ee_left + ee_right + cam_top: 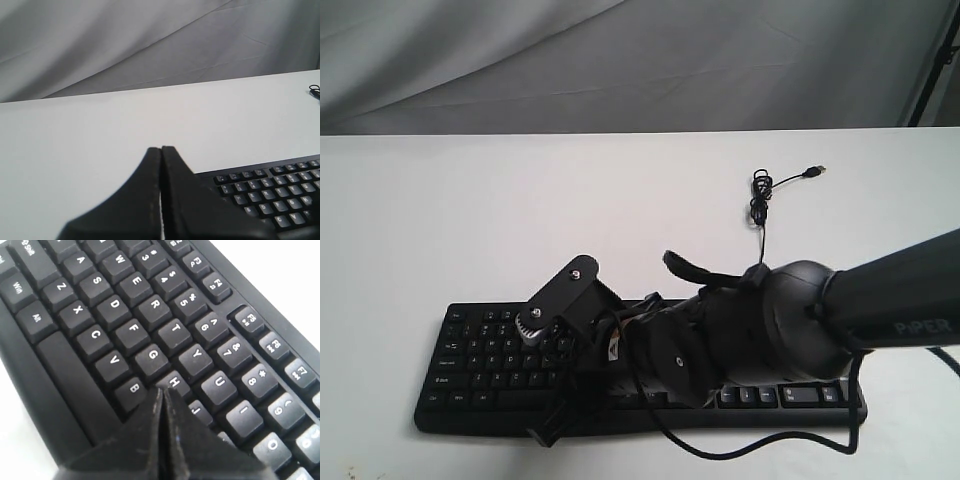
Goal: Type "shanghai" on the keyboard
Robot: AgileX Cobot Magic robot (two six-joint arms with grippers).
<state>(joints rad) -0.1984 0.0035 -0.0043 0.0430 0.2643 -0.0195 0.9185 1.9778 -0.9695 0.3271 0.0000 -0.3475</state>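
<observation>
The keyboard (480,365) is laid flat on the white table (440,220), along the near edge in the exterior view. Its thin cable (761,225) is run toward the far side, where it ends in a small coil and a USB plug (815,172). The right arm (880,300) is reached in from the right across the middle of the keyboard, so that much of the key field is hidden in that view. The right gripper (162,390) is seen with its two fingers pressed together and nothing held between them. Its tip is set at the H key (174,382), with the B, G and J keys just beside it; whether the key is actually pressed down cannot be told. The left gripper (161,148) is likewise closed tight and empty. It is held apart from the keyboard, one corner of which is seen near its fingers, with the table top beyond.
</observation>
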